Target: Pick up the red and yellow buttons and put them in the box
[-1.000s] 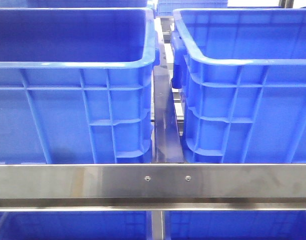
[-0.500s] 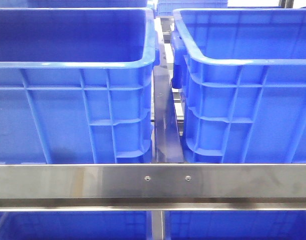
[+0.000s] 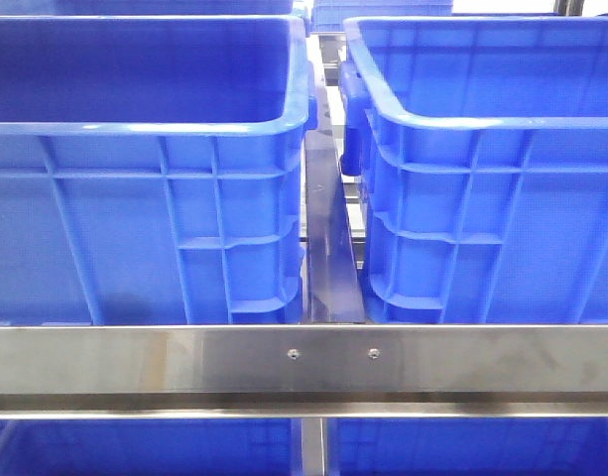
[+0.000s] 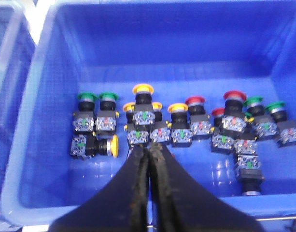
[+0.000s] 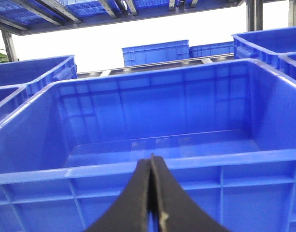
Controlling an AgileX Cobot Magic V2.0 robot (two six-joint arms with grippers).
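In the left wrist view a blue crate [image 4: 162, 43] holds a row of push buttons on black bases. Yellow-capped buttons [image 4: 143, 89] stand near the middle, and one [image 4: 114, 145] lies on its side. Red-capped buttons [image 4: 195, 100] stand beside them. My left gripper [image 4: 149, 147] is shut and empty, above the crate's near side, just short of the row. My right gripper [image 5: 151, 157] is shut and empty, in front of the near rim of an empty blue box [image 5: 234, 162]. Neither gripper shows in the front view.
Green-capped buttons [image 4: 87, 96] stand at both ends of the row. The front view shows two tall blue crates [image 3: 135, 228] [image 3: 482, 228] side by side behind a steel rail [image 3: 304, 362], with a narrow gap between them. More blue crates stand behind the box [image 5: 155, 52].
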